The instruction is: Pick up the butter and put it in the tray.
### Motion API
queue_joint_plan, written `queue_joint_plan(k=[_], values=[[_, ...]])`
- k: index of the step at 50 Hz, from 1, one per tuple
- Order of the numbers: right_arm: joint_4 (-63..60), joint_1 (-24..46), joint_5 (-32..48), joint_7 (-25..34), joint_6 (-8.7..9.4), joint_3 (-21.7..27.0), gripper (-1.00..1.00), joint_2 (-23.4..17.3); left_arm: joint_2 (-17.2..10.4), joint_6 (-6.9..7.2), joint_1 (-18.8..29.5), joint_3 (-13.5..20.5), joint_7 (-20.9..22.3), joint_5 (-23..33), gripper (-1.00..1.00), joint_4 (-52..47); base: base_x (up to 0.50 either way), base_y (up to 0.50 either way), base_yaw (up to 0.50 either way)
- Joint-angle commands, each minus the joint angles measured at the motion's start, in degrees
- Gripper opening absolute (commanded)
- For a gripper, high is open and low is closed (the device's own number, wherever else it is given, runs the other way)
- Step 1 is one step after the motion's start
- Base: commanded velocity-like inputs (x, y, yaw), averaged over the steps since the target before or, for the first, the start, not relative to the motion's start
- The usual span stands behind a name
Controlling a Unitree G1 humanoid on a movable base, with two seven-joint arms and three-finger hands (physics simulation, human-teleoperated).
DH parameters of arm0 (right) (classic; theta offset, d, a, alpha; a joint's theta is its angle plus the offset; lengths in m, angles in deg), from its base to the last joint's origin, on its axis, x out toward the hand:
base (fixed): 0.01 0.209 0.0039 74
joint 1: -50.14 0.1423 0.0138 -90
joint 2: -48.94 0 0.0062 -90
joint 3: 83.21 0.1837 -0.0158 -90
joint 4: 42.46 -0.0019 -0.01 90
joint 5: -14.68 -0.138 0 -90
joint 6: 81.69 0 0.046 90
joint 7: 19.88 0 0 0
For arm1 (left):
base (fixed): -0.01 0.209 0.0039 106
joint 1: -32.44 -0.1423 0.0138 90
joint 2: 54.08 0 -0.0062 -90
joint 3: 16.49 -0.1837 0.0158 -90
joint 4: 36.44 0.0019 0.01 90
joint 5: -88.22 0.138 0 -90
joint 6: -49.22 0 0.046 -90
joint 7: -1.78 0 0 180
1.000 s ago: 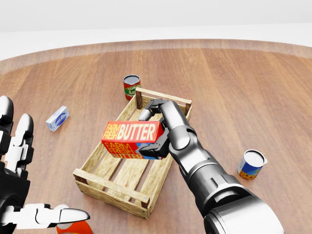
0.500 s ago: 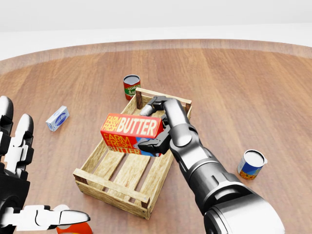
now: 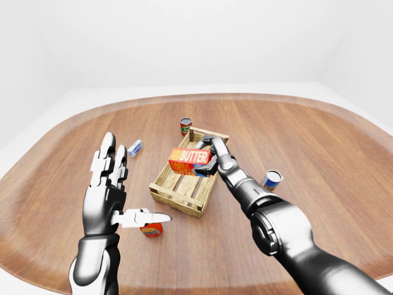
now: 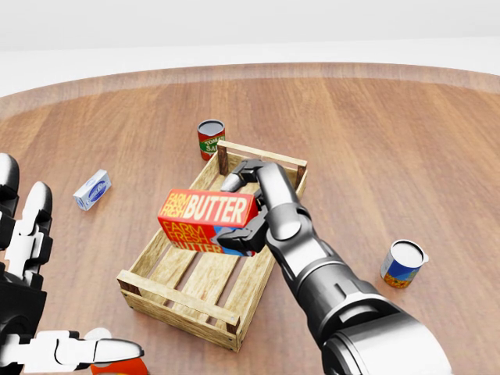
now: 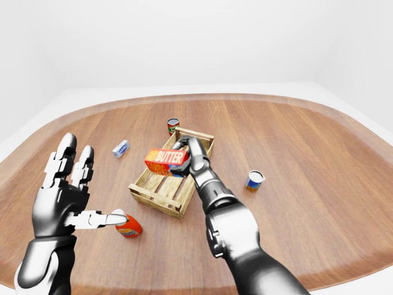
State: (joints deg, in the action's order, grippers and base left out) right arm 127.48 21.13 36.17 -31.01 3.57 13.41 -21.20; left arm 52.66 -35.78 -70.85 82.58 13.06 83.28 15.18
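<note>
The butter is a red and orange box lettered "FARM FRESH BUTTER". My right hand is shut on its right end and holds it, slightly tilted, above the middle of the wooden slatted tray. The tray lies at the centre of the round wooden table. My left hand is raised at the left edge of the head view, fingers spread open, with nothing in it.
A red can stands just beyond the tray's top end. A small blue and white carton lies to the tray's left. A blue can stands to the right. A red-orange thing lies under my left hand.
The butter box has shifted slightly left and tilted over the tray, still in my right hand. My left hand has sunk a little.
</note>
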Motion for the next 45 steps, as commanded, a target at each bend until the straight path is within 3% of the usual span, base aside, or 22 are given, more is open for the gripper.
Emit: queue_joint_plan(k=[1, 45], values=[[-1.2, 0.4, 1.8, 0.1, 0.33, 3.8, -1.00, 1.1, 0.1, 0.00, -0.1, -0.2, 0.0, 0.1, 1.00, -0.1, 0.00, 0.00, 0.00], [-0.9, 0.4, -0.3, 2.7, 2.77, 7.5, -1.00, 1.5, 0.1, 0.00, -0.3, 0.0, 0.4, -0.1, 1.00, -0.3, 0.00, 0.00, 0.00]])
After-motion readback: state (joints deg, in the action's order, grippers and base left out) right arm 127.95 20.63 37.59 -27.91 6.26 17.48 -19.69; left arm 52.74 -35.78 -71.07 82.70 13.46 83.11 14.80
